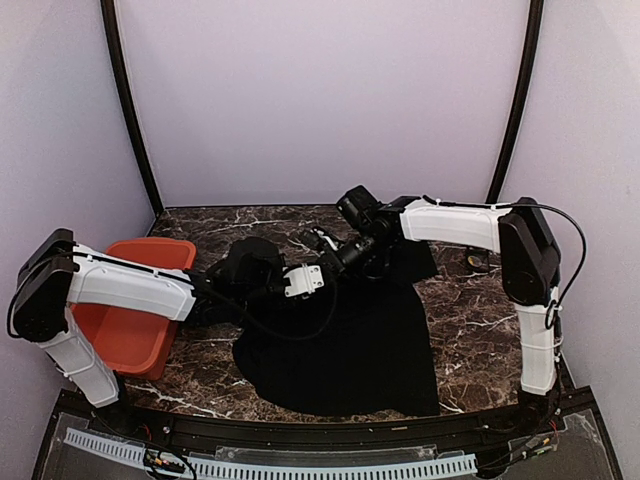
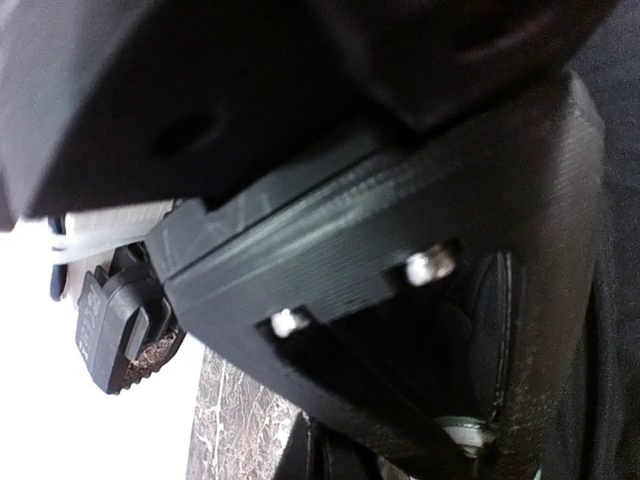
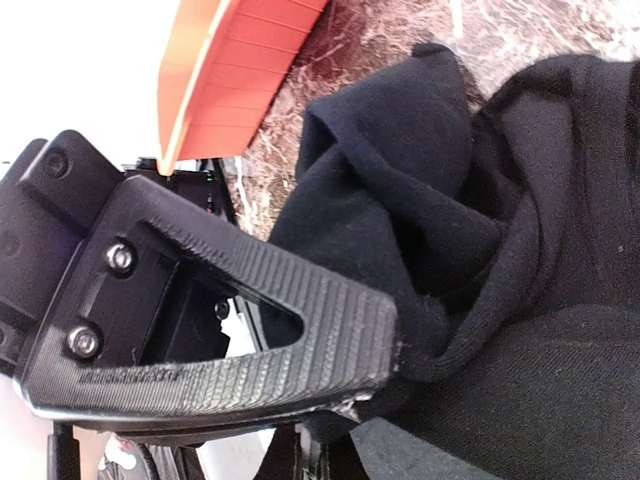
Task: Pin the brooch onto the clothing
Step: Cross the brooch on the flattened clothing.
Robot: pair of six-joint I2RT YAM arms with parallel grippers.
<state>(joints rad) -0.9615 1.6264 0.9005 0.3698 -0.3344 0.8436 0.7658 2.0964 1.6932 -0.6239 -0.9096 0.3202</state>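
Observation:
The clothing (image 1: 340, 340), a plain black T-shirt, lies spread on the marble table, its upper part bunched where both arms meet. My right gripper (image 1: 322, 245) reaches in from the right. In the right wrist view it (image 3: 400, 385) is shut on a thick folded edge of the clothing (image 3: 520, 200). My left gripper (image 1: 316, 272) comes from the left and sits right beside it, over the same bunched cloth. The left wrist view is filled by my left gripper (image 2: 440, 430), shut and very near dark parts. A small pale green-white piece (image 2: 465, 432) shows at its tip. No brooch can be made out.
A red-orange bin (image 1: 130, 300) stands at the table's left under my left arm and shows in the right wrist view (image 3: 250, 70). A small dark object (image 1: 480, 262) lies at the right. Marble tabletop (image 2: 230, 420) shows beside the shirt. Lilac walls close in the space.

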